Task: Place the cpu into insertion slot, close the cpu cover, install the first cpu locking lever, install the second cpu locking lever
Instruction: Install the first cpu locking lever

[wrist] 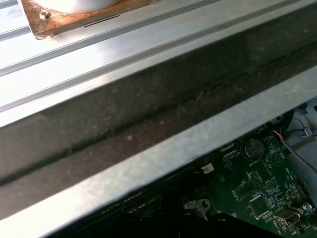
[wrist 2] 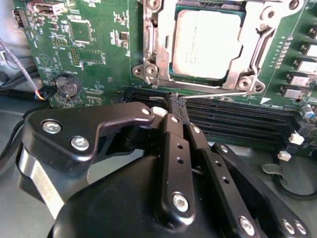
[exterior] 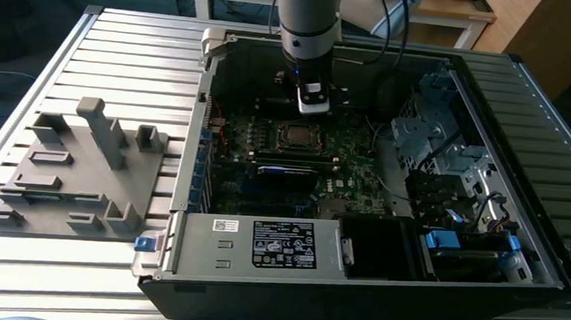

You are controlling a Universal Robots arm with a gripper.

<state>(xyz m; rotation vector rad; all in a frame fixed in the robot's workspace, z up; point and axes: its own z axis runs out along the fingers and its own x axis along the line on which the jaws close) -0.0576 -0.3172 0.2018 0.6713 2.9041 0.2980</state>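
Down inside the open computer case (exterior: 356,306), the arm hangs straight over the green board (wrist 2: 99,54), with the gripper (exterior: 312,106) just behind the socket in the exterior view. The cpu (wrist 2: 208,44) is already in its slot, silver top up, and the cpu cover (wrist 2: 161,44) lies flat around it, framing the chip through its window. From the exterior view the cpu (exterior: 299,135) sits near the middle of the board.

Look at the second wrist view: the gripper (wrist 2: 176,101) has its black fingers (wrist 2: 171,129) drawn together at the tips. A thin silver locking lever (wrist 2: 223,92) runs along the socket edge facing the black memory slots (wrist 2: 237,124), and its free end meets those tips. Whether it is truly pinched or only touched is hard to tell from here.

A round coin battery (wrist 2: 67,85) sits on the board, well apart from the socket. Out on the slatted table (exterior: 124,38), at the exterior view's left, stands a grey fixture (exterior: 76,177).
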